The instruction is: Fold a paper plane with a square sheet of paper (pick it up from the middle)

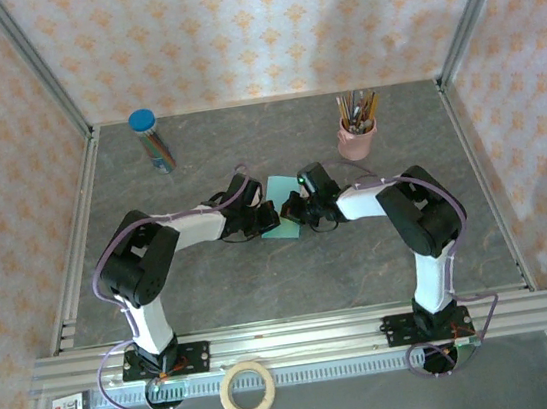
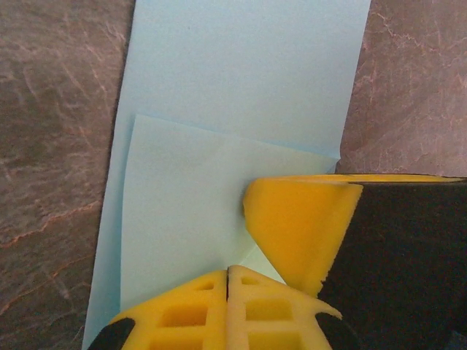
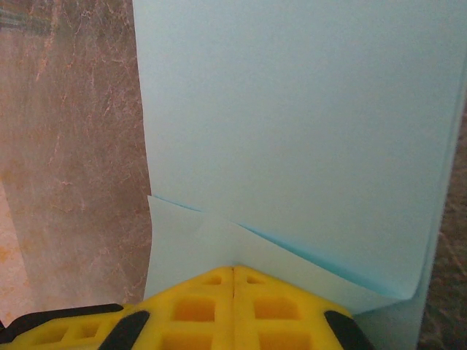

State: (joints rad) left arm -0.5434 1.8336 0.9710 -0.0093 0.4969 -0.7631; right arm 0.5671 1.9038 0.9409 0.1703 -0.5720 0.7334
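The square sheet of paper [image 1: 278,188] is light turquoise and lies partly folded on the grey table, between the two grippers. In the left wrist view the sheet [image 2: 241,73] has a corner flap [image 2: 182,211] folded over it. My left gripper [image 2: 228,270] is shut, its yellow tips resting on that flap. A yellow finger of the right gripper [image 2: 303,226] presses beside it. In the right wrist view the right gripper [image 3: 233,268] is shut with its tips on a folded flap [image 3: 190,240] of the sheet [image 3: 292,109]. From above, the left gripper [image 1: 263,216] and right gripper [image 1: 301,211] meet over the paper.
A blue-capped tube of coloured pencils [image 1: 151,140] stands at the back left, and a pink cup of pencils [image 1: 357,136] at the back right. A tape roll [image 1: 248,389] lies on the near rail between the arm bases. Metal frame posts border the table.
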